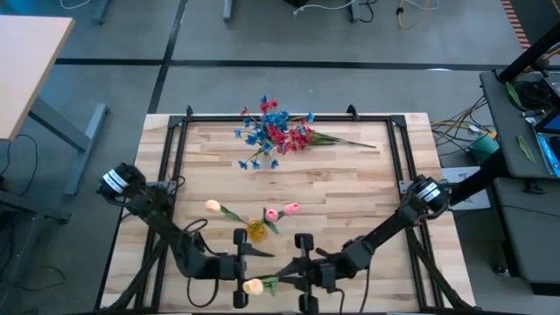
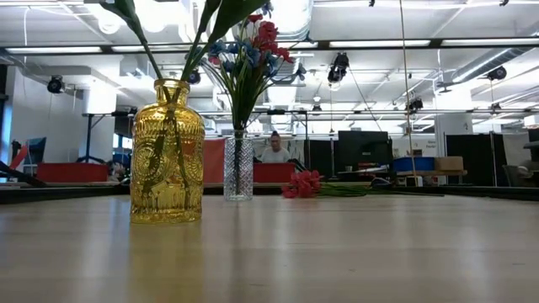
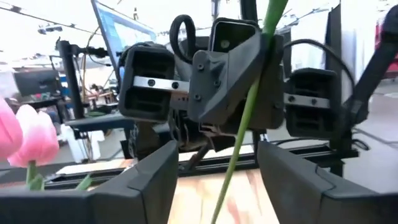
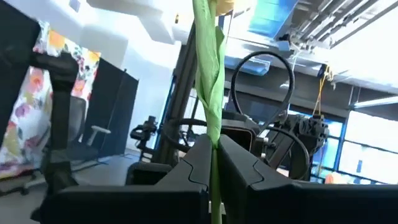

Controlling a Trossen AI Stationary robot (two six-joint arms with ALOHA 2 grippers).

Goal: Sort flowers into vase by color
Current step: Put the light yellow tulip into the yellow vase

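Near the table's 6 o'clock edge, high view: L gripper (image 1: 240, 267) and R gripper (image 1: 304, 267) face each other w/ a cream tulip (image 1: 254, 285) lying between them, bud toward 9 o'clock, stem running toward 3 o'clock into the R gripper. R fingers are pressed together on that stem; L fingers are spread, standing either side of the lower stem, not gripping. Just toward 12 o'clock from the grippers sits a yellow vase (image 1: 255, 230) holding a cream tulip bud (image 1: 213, 206) leaning to 10 o'clock and two pink tulip buds (image 1: 291, 208) leaning to 2 o'clock. Farther toward 12 o'clock, near the far edge, is the clear vase's bunch of red and blue blossoms (image 1: 273, 131), w/ loose red flowers (image 1: 328, 137) lying on the table (image 1: 367, 188) at its 3 o'clock side. Low view: yellow vase at 9 o'clock of frame, green stems rising out; clear vase (image 2: 238, 169) behind it w/ red/blue blooms; red flowers lie flat beside it at 3 o'clock; a person sits far back in the room. L wrist view: own fingers (image 3: 146, 180) apart, green stem (image 3: 245, 112) passing between w/o contact; R gripper body beyond; pink buds (image 3: 34, 134) off to the side. R wrist view: own fingers (image 4: 193, 165) pinch the green stem (image 4: 208, 87), which stands upright.
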